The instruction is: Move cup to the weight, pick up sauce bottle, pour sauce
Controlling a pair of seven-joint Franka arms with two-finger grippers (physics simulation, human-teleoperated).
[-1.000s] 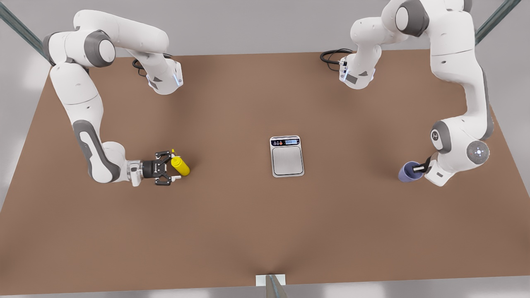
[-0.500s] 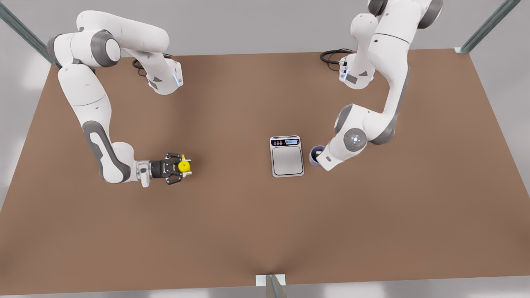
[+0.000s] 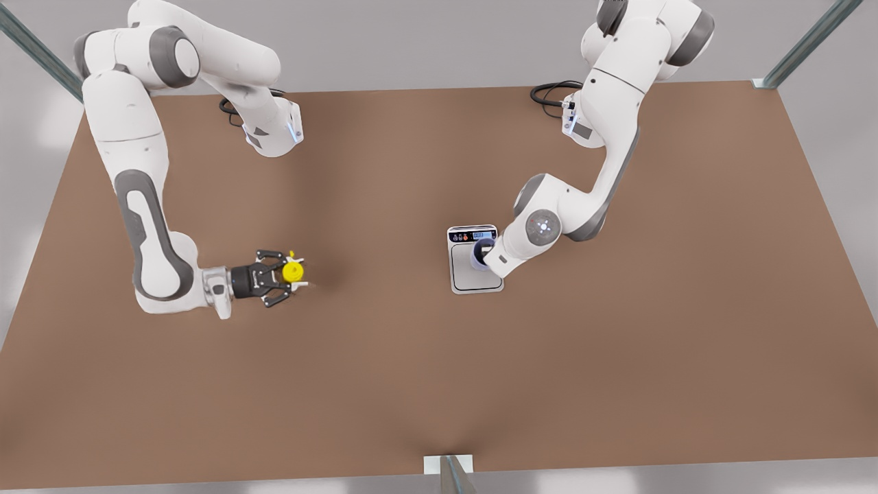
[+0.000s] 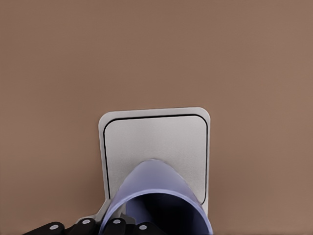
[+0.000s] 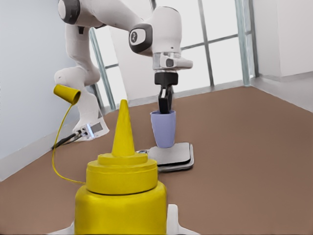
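The lavender cup [image 3: 478, 255] hangs upright over the steel plate of the weight [image 3: 473, 278], with my left gripper [image 3: 484, 251] shut on its rim from above. In the right wrist view the cup [image 5: 163, 128] sits at or just above the weight [image 5: 172, 157]; I cannot tell whether they touch. The left wrist view looks down past the cup [image 4: 156, 200] onto the weight [image 4: 155, 142]. At the front view's left, my right gripper [image 3: 293, 276] is shut on the yellow sauce bottle [image 3: 293, 272], which stands upright with its nozzle up. Its body [image 5: 122, 196] sits between the white fingertips [image 5: 172, 219].
The brown table [image 3: 384, 370] spreads wide around both arms. The sauce bottle's yellow cap [image 5: 67, 93] dangles on a thin cord. Black cables [image 3: 549, 92] lie at the far edge by the arm bases. A metal post [image 3: 453, 473] stands at the near edge.
The left gripper carried the cup from the front view's right across to above the weight. The right gripper closed on the sauce bottle, stood it upright and drew back a little.
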